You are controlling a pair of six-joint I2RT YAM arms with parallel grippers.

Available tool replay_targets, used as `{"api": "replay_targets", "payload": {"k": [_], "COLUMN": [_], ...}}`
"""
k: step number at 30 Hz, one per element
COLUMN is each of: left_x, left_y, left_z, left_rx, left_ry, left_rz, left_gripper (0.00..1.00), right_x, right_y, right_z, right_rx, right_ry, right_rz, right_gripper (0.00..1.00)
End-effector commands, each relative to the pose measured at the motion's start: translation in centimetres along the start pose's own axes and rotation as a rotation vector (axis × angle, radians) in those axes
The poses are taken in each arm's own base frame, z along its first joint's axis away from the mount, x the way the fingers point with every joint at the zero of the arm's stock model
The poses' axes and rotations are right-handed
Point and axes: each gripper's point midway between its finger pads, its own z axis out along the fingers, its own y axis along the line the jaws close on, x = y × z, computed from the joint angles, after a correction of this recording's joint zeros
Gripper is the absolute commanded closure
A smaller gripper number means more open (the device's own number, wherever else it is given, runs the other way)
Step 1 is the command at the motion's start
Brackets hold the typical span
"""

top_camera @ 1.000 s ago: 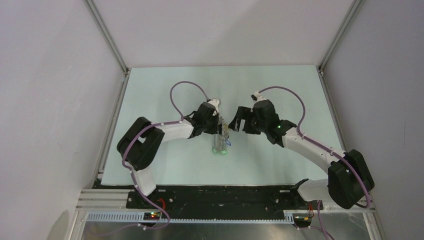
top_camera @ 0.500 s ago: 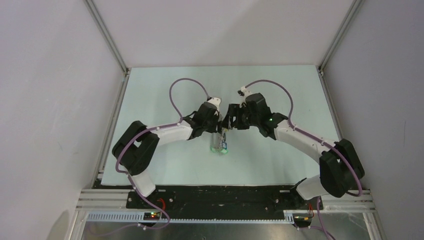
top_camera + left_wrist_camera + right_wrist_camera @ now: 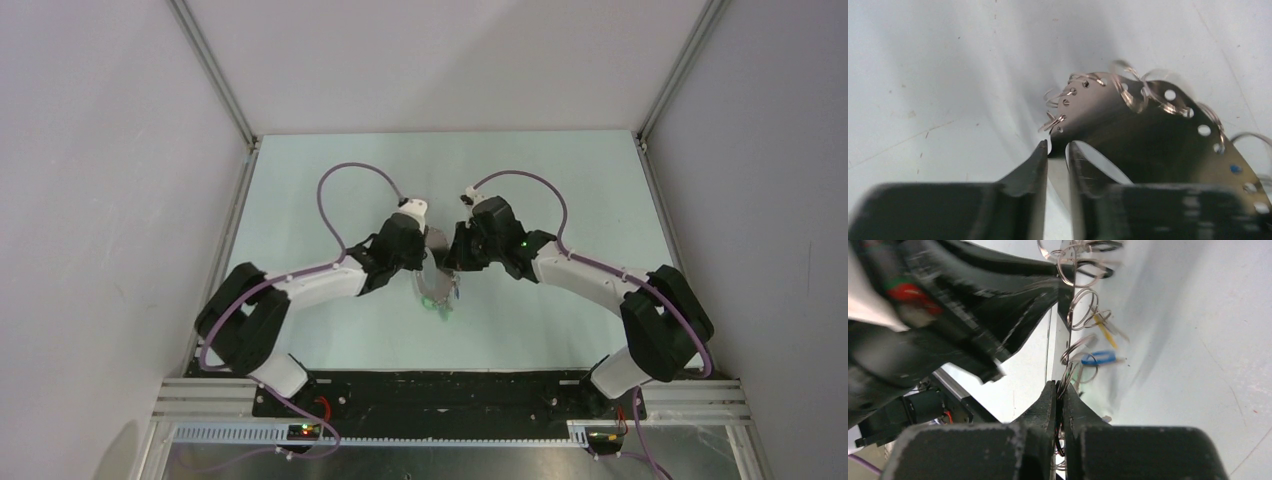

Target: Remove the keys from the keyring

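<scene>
The keyring (image 3: pixel 1143 135) is a dark flat curved piece with holes along its rim, hung with small silver split rings (image 3: pixel 1128 95). In the top view it hangs between both grippers over the table's middle (image 3: pixel 432 275), with a green key head (image 3: pixel 441 306) below it. My left gripper (image 3: pixel 1058 150) has its jaws a little apart, and the keyring's lower corner sits at its fingertips (image 3: pixel 1042 152). My right gripper (image 3: pixel 1059 390) is shut on thin wire rings and a dark loop at the keyring's edge. A blue tag (image 3: pixel 1098 358) and a yellowish piece (image 3: pixel 1105 330) dangle just beyond it.
The pale green table (image 3: pixel 560 180) is bounded by grey walls and metal corner rails (image 3: pixel 215 80). The left arm's black body (image 3: pixel 973 305) fills the upper left of the right wrist view, close to my right fingers. Purple cables (image 3: pixel 345 185) arc above both wrists.
</scene>
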Motion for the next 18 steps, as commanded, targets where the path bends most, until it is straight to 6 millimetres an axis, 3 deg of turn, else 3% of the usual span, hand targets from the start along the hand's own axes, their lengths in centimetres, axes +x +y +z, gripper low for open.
{"api": "replay_targets", "payload": {"k": [1, 3, 4, 7, 11, 18], "left_x": [-6.2, -6.5, -6.4, -7.2, -7.5, -8.5], "left_y": [-1.9, -1.7, -0.8, -1.0, -1.5, -5.2], "left_z": [-3.6, -4.4, -4.4, -5.4, -6.4, -8.4], "left_rx": [0.131, 0.194, 0.201, 0.343, 0.461, 0.725], "left_ry": [-0.249, -0.282, -0.297, -0.326, -0.353, -0.383], "left_rz": [-0.108, -0.159, -0.208, -0.302, -0.333, -0.336], "left_gripper": [0.47, 0.34, 0.31, 0.23, 0.2, 0.27], "right_x": [-2.7, -2.9, -3.0, -4.0, -4.3, -4.9], "right_y": [-0.5, -1.1, -0.9, -1.1, -0.1, 3.3], "right_z": [-1.1, -1.9, -2.1, -3.7, -5.8, -9.9], "right_rx": [0.037, 0.031, 0.003, -0.076, -0.208, -0.417], "right_ry": [-0.113, -0.137, -0.148, -0.215, -0.264, -0.356], "right_rz": [-0.013, 0.007, 0.017, 0.029, 0.009, -0.058], "right_gripper": [1.0, 1.0, 1.0, 1.0, 1.0, 1.0]}}
